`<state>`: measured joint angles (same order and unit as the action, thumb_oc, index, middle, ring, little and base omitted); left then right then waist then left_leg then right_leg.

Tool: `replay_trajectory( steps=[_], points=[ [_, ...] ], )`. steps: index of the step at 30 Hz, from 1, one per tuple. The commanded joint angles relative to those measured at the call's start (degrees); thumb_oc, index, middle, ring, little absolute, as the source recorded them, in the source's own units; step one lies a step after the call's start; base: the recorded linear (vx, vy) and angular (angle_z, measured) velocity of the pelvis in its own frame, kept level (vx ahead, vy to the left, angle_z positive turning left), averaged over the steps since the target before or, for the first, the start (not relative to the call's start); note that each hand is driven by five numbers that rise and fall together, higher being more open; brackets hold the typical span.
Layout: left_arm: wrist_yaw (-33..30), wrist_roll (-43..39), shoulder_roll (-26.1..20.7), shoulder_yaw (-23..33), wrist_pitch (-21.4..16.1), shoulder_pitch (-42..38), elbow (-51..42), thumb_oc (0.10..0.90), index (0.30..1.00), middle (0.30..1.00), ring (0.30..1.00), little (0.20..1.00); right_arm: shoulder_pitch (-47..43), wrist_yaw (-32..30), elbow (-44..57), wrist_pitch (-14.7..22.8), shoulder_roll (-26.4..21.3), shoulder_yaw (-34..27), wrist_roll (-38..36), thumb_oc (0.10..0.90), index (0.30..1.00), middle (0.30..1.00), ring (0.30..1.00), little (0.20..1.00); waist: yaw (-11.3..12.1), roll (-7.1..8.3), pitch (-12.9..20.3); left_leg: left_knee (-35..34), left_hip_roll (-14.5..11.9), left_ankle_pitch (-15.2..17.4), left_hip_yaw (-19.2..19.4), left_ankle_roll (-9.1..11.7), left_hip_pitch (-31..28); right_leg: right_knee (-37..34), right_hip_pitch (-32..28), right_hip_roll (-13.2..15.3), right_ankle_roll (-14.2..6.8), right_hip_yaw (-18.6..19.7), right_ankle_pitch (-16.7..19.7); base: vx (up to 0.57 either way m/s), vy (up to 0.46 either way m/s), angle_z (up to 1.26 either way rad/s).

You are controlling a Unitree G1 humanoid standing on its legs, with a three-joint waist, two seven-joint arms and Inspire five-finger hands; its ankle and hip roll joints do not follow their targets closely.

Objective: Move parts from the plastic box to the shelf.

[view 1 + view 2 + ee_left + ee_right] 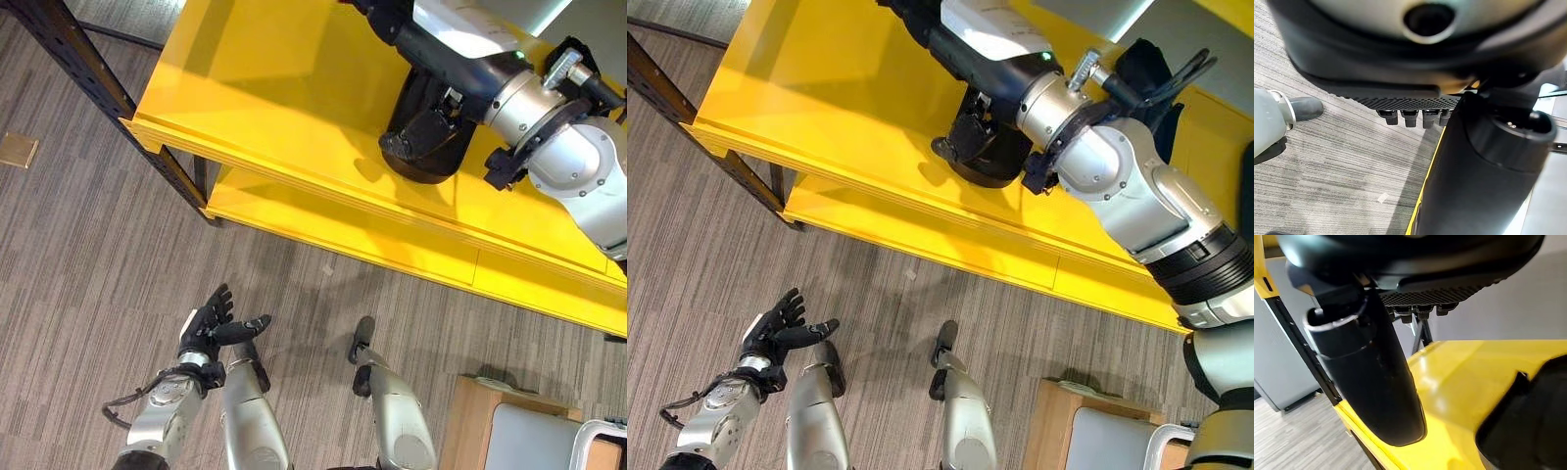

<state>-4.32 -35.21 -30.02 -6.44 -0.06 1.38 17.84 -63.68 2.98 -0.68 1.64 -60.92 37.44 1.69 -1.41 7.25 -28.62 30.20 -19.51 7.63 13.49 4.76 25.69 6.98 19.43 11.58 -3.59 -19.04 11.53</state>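
Your right hand [972, 132] is out over a middle board of the yellow shelf [274, 88], right up against a black part [421, 168] that sits on that board near its front edge. From the head cameras the hand lies on the part's upper side, and you cannot tell there whether it touches. In the right wrist view the fingers [1418, 312] show as a short, uncurled row under the palm and the thumb [1366, 382] stands out straight over bare yellow board. Nothing lies between thumb and fingers. The part [1533, 421] shows off to the thumb's side, clear of it, so the hand reads as spread loose and holding nothing.

Your left hand [208, 328] hangs low over the grey striped carpet [88, 255], well away from the shelf and from the right hand. Its fingers are spread and straight, its thumb is stuck out to the side, and it is empty. In its own wrist view the fingers [1405, 117] again make a straight row, with the thumb [1484, 166] big and close beside them and carpet beyond.

Below the right hand, a lower yellow board [323, 220] runs under the middle one. A dark metal upright [73, 54] carries the shelf's end, on the far side of the part from your right hand.
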Motion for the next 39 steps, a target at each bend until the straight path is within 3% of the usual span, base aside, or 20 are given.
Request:
replay_trajectory(
  steps=[1,9,18,23,29,30,31,34,39],
  points=[
    [0.3,0.8,0.1,-0.3,-3.0,5.0,-4.3,0.900,1.000,1.000,1.000,1.000,0.6,-4.1,1.9,1.5,-3.4,-5.4,-2.9,0.900,1.000,1.000,1.000,1.000,0.7,0.09,6.0,-12.2,-3.4,-7.7,-0.9,3.0,-6.1,5.9,-5.3,5.3,-6.6,5.7,-3.3,0.00,0.000,0.00],
    [0.3,1.3,1.0,0.5,-3.2,5.7,-3.3,0.900,1.000,1.000,1.000,1.000,9.5,-4.3,4.1,2.3,-6.5,-12.7,-6.0,0.900,1.000,1.000,1.000,1.000,0.1,0.24,6.9,-13.1,-3.4,-8.1,-0.5,3.3,-7.1,5.0,-5.8,5.3,-6.8,5.9,-3.0,0.01,-0.002,-0.03],
    [0.1,3.2,2.2,2.1,-3.4,6.8,-3.1,0.900,1.000,1.000,1.000,1.000,33.0,-3.4,9.6,4.4,-8.9,-31.6,-12.2,0.900,1.000,1.000,1.000,1.000,-1.5,0.68,9.6,-15.6,-3.4,-9.0,0.7,4.0,-10.1,2.9,-7.8,5.3,-7.6,6.2,-2.6,0.02,-0.015,-0.04],
    [0.6,3.5,3.4,3.2,-3.6,8.0,-3.2,0.900,1.000,1.000,1.000,1.000,44.6,-2.6,10.7,5.8,-6.4,-40.5,-15.5,0.900,1.000,1.000,1.000,1.000,-2.5,0.80,12.4,-18.6,-3.3,-10.2,2.0,4.7,-13.6,0.3,-10.5,5.0,-8.3,6.4,-1.7,0.05,-0.030,-0.05],
    [1.9,4.1,3.3,2.7,-3.7,8.7,-4.6,0.900,1.000,1.000,1.000,1.000,55.2,-1.2,10.9,5.9,-2.6,-46.9,-15.9,0.900,1.000,1.000,1.000,1.000,-3.4,0.19,15.8,-23.3,-2.4,-12.5,3.8,5.5,-17.9,-3.0,-13.7,5.0,-9.3,6.3,-0.1,0.05,-0.005,-0.06],
    [2.4,4.2,3.3,2.5,-3.7,8.9,-5.2,0.900,1.000,1.000,1.000,1.000,58.7,-0.5,12.0,6.0,-1.9,-49.2,-16.0,0.900,1.000,1.000,1.000,1.000,-3.7,0.19,17.1,-24.9,-1.9,-14.8,5.5,5.2,-19.1,-3.9,-14.1,5.4,-9.1,6.1,1.5,0.00,0.003,-0.05],
    [2.4,4.2,3.2,2.3,-3.7,8.9,-5.2,0.900,1.000,1.000,1.000,1.000,59.1,-0.5,12.1,6.0,-1.9,-49.5,-16.0,0.900,1.000,1.000,1.000,1.000,-3.6,0.24,17.1,-25.2,-1.8,-14.9,5.6,5.2,-19.3,-4.0,-14.1,5.5,-9.1,6.1,1.5,0.02,0.020,-0.06],
    [4.5,5.4,2.3,2.6,-4.7,9.7,-9.1,0.900,1.000,1.000,1.000,1.000,66.6,1.1,13.8,7.2,-1.0,-55.4,-16.5,0.900,1.000,1.000,1.000,1.000,-4.9,-0.81,20.9,-29.3,-0.9,-16.6,7.4,5.7,-23.3,-5.9,-16.5,6.1,-9.8,5.9,2.1,0.08,0.016,-0.08],
    [4.0,9.2,1.3,4.4,-6.4,9.6,-13.5,0.900,1.000,1.000,1.000,1.000,72.7,2.3,15.2,8.1,1.0,-60.0,-17.8,0.900,1.000,1.000,1.000,1.000,-5.3,-1.51,23.2,-31.1,-0.6,-17.4,8.1,6.1,-25.3,-7.1,-18.2,6.1,-9.9,5.7,1.6,0.02,0.000,0.00]
  ],
)
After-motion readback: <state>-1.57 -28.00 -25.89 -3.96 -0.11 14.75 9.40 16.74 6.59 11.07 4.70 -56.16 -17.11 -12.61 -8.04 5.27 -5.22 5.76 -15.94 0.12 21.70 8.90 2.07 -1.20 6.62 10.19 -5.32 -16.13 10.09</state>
